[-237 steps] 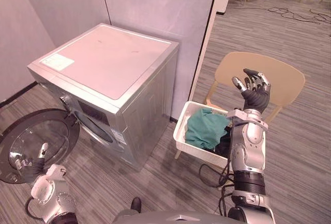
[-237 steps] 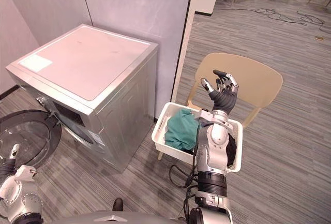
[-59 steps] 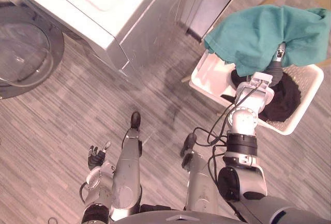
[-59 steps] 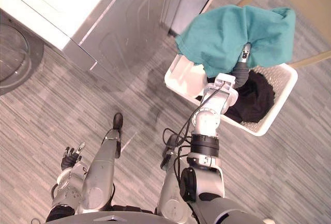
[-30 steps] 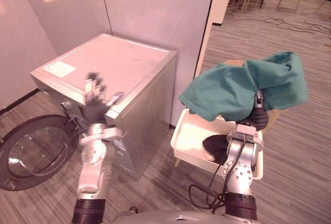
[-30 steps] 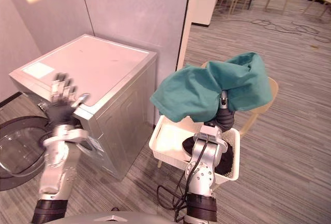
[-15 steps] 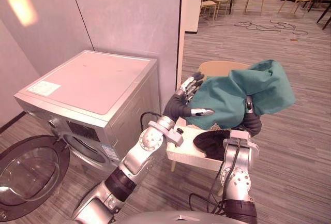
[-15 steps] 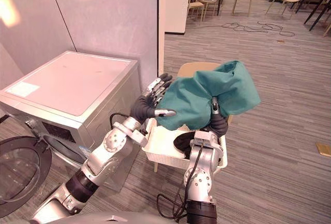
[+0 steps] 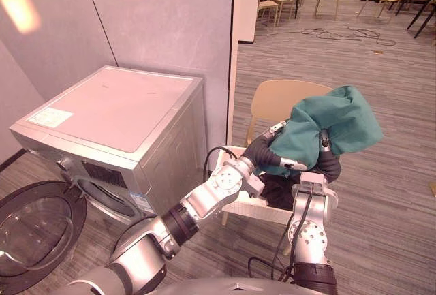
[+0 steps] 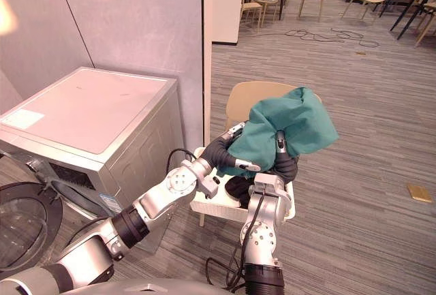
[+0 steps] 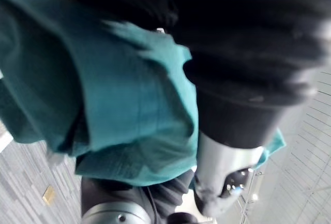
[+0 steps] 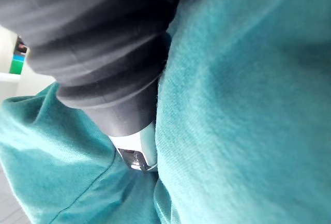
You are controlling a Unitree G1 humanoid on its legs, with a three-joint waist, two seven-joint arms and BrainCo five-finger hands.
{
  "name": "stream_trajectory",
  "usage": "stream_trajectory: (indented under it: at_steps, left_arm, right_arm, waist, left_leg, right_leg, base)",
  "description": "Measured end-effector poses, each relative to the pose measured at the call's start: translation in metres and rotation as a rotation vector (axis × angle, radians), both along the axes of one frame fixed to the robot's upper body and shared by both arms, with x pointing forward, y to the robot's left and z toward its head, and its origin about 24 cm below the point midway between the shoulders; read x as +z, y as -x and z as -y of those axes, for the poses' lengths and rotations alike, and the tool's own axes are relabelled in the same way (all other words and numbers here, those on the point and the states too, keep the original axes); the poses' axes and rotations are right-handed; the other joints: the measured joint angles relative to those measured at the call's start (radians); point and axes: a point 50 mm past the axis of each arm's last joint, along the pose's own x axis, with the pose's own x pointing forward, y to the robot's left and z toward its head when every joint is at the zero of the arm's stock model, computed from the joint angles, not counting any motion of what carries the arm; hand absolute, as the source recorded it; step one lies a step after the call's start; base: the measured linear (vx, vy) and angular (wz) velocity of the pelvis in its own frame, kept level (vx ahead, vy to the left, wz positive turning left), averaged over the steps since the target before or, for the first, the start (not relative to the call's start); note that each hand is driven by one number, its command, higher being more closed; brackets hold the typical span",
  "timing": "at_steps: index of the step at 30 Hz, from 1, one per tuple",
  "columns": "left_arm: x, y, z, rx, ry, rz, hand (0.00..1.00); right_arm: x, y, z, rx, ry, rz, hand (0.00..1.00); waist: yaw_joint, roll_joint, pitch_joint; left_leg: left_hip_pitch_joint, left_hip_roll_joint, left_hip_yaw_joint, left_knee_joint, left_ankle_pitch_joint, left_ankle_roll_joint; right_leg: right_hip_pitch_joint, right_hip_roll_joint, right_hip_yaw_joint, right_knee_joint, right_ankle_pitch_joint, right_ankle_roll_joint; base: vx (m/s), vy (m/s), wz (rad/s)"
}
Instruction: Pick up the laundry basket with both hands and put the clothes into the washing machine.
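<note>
Grey plank floor [image 9: 388, 70] runs past the washing machine [image 9: 116, 114] at left, its door [image 9: 34, 223] open. At right, the teal garment [image 9: 337, 125] hangs draped over the raised right hand [image 9: 331, 167], above the laundry basket [image 9: 248, 206] on a chair [image 9: 276, 101]. The left hand [image 9: 262, 150] touches its left edge. Neither hand's grip can be told. If merely draped, the cloth could slide off onto the floor.

The teal garment [image 9: 334, 118] drapes over the right hand [image 9: 330, 164], leaving just its thumb and dark ribbed cover in sight. The left hand [image 9: 261, 150] is partly buried in the cloth's near fold, so neither grip can be read. The white basket [image 9: 240, 204] is mostly masked by both arms and the cloth, and the washing machine's round door [image 9: 34, 227] is cut off by the left and bottom edges.
</note>
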Motion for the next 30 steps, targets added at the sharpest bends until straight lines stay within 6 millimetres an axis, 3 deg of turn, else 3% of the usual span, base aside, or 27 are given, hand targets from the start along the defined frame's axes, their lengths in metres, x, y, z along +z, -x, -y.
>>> stream_trajectory:
  at_steps: [12,13,21,30]
  left_arm:
    - [-0.004,-0.003,0.017,0.021,-0.084,0.012,0.0]
    - [-0.004,-0.004,0.018,0.024,-0.089,0.014,1.0]
    - [0.008,-0.017,0.01,0.121,-0.049,0.019,1.0]
    - [0.018,-0.022,0.012,0.125,-0.033,0.047,1.0]
  right_arm:
    - [0.002,-0.001,-0.005,0.006,-0.003,-0.001,1.0]
    - [0.002,-0.001,-0.005,0.007,-0.004,-0.002,1.0]
    - [0.017,0.0,-0.02,0.056,-0.016,0.063,1.0]
    - [0.027,0.003,-0.022,0.048,-0.028,0.115,1.0]
  waist:
    - [-0.023,-0.036,-0.001]
    - [-0.024,-0.038,-0.003]
    - [-0.041,-0.047,-0.007]
    - [-0.048,-0.052,-0.008]
  left_leg:
    - [-0.011,0.0,0.007,-0.001,-0.003,-0.004]
    - [-0.013,-0.002,0.009,-0.001,-0.003,-0.004]
    - [-0.015,-0.004,0.015,-0.001,-0.003,-0.003]
    - [-0.022,-0.007,0.014,-0.001,-0.002,-0.001]
  right_leg:
    - [-0.028,-0.001,0.022,0.005,0.0,0.0]
    - [-0.03,-0.001,0.022,0.005,0.0,0.001]
    - [-0.034,-0.001,0.025,0.004,0.002,0.004]
    - [-0.034,-0.004,0.025,0.003,0.007,0.009]
  base:
    - [0.0,0.0,-0.04]
    - [0.0,0.003,-0.04]
    - [0.0,0.001,-0.01]
    - [0.0,0.0,0.0]
